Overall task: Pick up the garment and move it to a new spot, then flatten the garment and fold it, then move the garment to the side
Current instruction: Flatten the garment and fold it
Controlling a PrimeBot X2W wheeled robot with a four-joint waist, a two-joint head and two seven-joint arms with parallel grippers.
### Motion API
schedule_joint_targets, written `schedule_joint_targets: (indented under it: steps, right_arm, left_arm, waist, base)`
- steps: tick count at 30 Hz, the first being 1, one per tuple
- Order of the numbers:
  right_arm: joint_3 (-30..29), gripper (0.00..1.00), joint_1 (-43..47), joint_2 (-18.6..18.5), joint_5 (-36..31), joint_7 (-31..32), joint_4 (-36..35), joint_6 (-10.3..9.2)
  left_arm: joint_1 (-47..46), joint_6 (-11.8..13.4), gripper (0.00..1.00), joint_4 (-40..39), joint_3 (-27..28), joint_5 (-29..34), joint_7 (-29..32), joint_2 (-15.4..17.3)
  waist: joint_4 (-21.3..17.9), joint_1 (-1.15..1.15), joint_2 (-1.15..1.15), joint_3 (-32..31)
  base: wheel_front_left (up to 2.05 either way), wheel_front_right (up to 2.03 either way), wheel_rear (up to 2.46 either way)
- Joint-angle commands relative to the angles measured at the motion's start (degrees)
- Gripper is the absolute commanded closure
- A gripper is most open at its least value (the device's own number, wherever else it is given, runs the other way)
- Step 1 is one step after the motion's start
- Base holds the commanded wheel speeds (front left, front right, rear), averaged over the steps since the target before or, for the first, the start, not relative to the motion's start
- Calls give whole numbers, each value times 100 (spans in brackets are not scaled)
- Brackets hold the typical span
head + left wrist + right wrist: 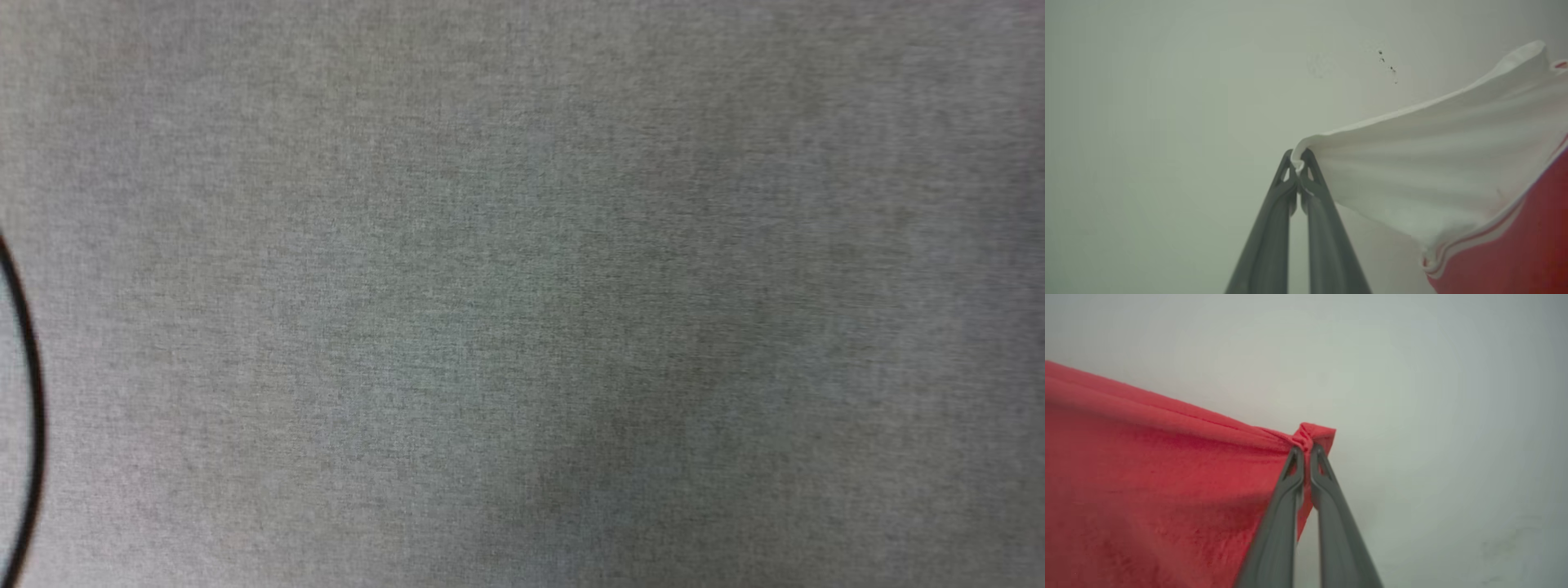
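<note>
— What is the left pincer (1299,163) doing?

— It's closed tight, both dark fingertips together, pinching a small curl at the edge of the garment (1453,183). It has the white sleeve (1392,163), right at the hem.

— And where does the cloth go from there?

— It goes off to the right of that pincer, pulled into long shallow folds. Further right the white ends at the striped trim (1474,239), and past that the red body starts. Behind it is a pale blurred surface (1167,122) with a few dark specks (1386,65). I can't tell whether that is the counter.

— What about the right pincer (1306,451)?

— That one is shut too, gripping a bunched red corner (1314,435). The tip of the corner pokes out just above the fingers. From there the red fabric stretches away to its left in one broad sheet with a ridge along the top edge.

— So the shirt is held at both ends?

— Yes, the sleeve is in one pincer and the red corner in the other. Whether any of it rests on something, I can't tell.

— What does the head camera show?

— At the far left edge there's a thin black curved line (28,392). To its right is a plain grey woven surface (522,294), slightly blurred.
</note>
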Motion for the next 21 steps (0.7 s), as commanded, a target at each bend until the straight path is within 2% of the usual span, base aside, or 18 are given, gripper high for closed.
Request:
schedule_joint_targets:
  steps: [1, 5, 11, 21]
  right_arm:
    - [-72, 100, -17, -31, -75, -62, 105, -30]
    - [-256, 100, 174, 89, -139, -316, 469, -28]
    - [-196, 100, 666, 196, -122, -682, 932, -22]
    - [80, 100, 2170, 298, 385, -1129, 1567, -22]
  left_arm:
    - [144, 43, 100, 96, 33, -27, -45, 34]
    - [651, 64, 100, 169, 122, -204, -126, -162]
    - [1996, 138, 100, -494, 430, -343, -130, -458]
    - [4574, 99, 100, -1399, 792, -365, -131, -926]
  waist:
    - [65, -2, 0, 94]
    - [117, -2, 0, 199]
    - [206, -2, 0, 132]
    - [225, -2, 0, -719]
  base:
    - [0, 0, 0]
    - [0, 0, 0]
    - [0, 0, 0]
    - [0, 0, 0]
